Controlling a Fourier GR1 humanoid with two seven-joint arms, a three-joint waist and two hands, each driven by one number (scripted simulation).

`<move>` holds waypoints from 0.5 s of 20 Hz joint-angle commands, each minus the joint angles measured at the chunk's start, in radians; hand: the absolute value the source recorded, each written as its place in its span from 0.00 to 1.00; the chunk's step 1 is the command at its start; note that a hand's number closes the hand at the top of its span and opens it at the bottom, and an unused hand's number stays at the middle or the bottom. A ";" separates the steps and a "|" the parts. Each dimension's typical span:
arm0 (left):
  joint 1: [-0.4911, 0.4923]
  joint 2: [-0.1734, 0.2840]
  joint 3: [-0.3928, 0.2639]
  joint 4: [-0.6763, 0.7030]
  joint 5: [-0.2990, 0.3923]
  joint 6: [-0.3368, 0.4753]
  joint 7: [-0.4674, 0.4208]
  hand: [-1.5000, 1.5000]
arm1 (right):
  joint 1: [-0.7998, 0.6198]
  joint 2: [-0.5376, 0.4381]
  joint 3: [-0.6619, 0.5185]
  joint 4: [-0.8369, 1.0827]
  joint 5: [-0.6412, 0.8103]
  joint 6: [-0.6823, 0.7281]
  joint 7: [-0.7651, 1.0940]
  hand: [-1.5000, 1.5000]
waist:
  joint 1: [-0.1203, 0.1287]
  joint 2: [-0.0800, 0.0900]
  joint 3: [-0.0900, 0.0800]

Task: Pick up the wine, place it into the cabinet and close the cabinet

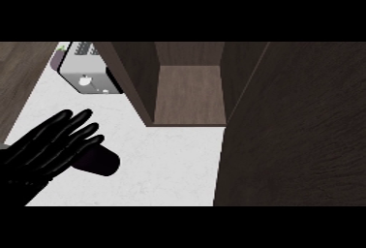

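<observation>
I look steeply down on a white, faintly speckled tabletop [172, 160] with a dark wood cabinet [187, 92] standing open at the middle top. Its inside is a plain brown shelf between two upright side walls, and nothing stands in it. A broad, flat, dark brown panel [293, 126] fills the right side of the view; I take it to be the cabinet's open door, though I cannot be sure.

My left hand [50, 145] comes in from the lower left, black and glossy. Its fingers [75, 121] are spread and nearly straight, pointing up and to the right, and hold nothing. Just beside and partly under the hand is a dark, smooth, rounded cylinder end [100, 161], which I judge to be the wine bottle, standing upright. I cannot tell whether the palm touches it. My right hand does not show.

At the upper left sits a small grey and white boxy appliance [87, 72], well apart from the hand.

I judge the task to be at its first step: the wine is not yet grasped. The next move calls for curling the fingers round the bottle's rounded body, then lifting it toward the shelf opening
</observation>
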 commanded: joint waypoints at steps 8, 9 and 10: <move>-0.058 0.006 0.140 0.201 -0.105 -0.112 -0.072 0.00 | 0.048 -0.004 -0.055 -0.066 -0.059 0.041 -0.016 0.00 | -0.002 0.001 0.001; -0.058 0.002 0.145 0.294 -0.137 -0.185 -0.130 0.00 | -0.028 0.019 0.010 -0.075 0.006 -0.009 0.046 0.00 | -0.002 0.002 0.000; -0.119 0.020 0.164 0.317 -0.107 -0.155 -0.092 0.00 | -0.032 0.009 -0.034 -0.038 -0.002 0.006 0.015 0.00 | -0.002 0.002 0.000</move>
